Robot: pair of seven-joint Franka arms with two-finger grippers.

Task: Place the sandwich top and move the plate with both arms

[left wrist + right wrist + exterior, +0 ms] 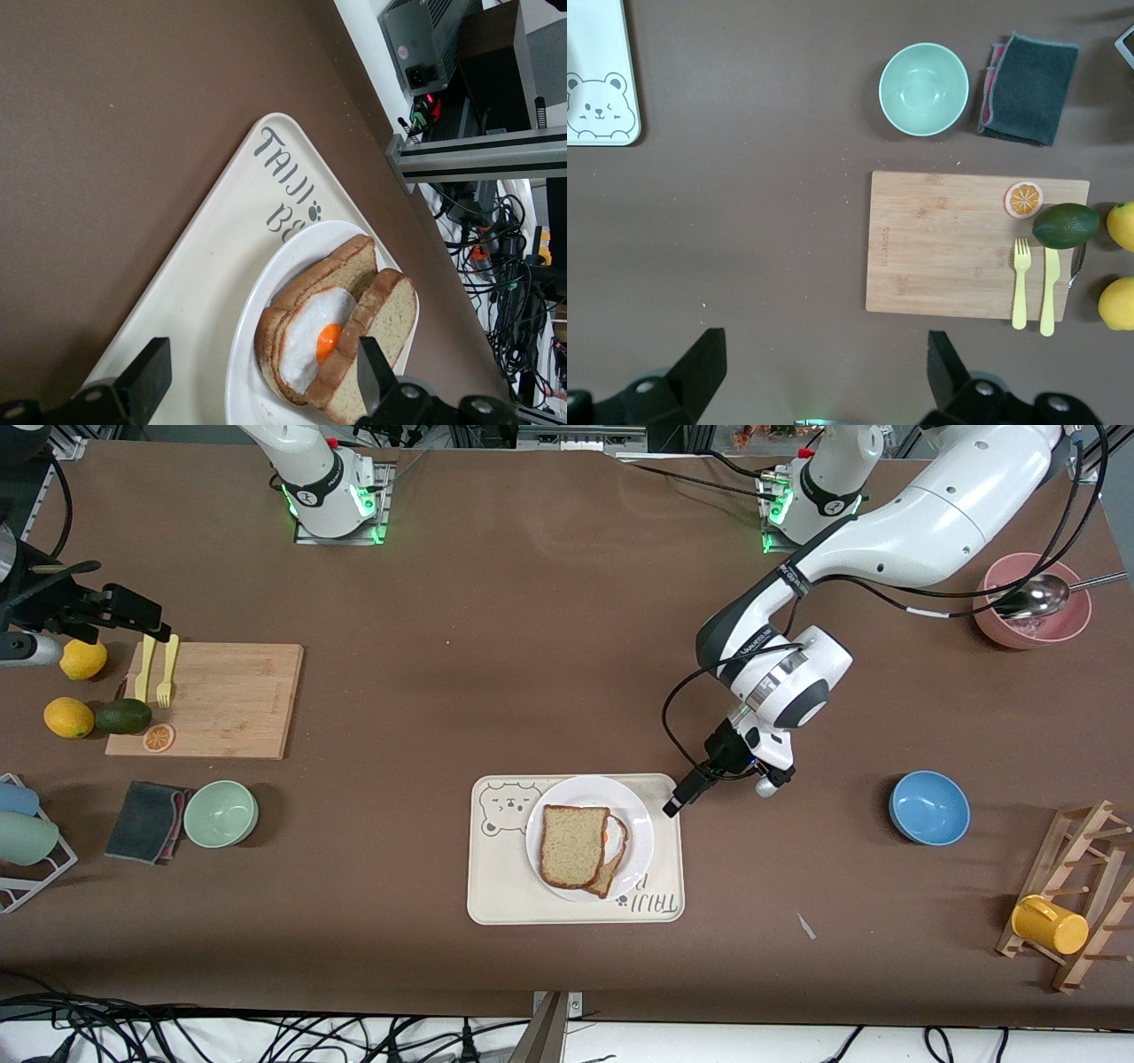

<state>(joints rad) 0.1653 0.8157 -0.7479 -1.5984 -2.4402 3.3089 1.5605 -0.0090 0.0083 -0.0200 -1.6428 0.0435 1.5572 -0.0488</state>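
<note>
The front view looks down from high across the desk (532, 646), facing both robot bases. The left wrist view sits close over the bear-print tray (204, 283); the right wrist view looks down from higher, catching that tray's corner (598, 71).

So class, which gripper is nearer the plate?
Left. The left gripper, open, hangs beside the plate over the tray's edge; the right gripper, open, waits above the cutting board's end.

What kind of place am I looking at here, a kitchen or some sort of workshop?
Most likely a robotics lab staged as a kitchen. Two white arms are bolted to a brown table set with a plate of sandwich, bowls and a cutting board, while cables and electronics crowd its edge.
</note>
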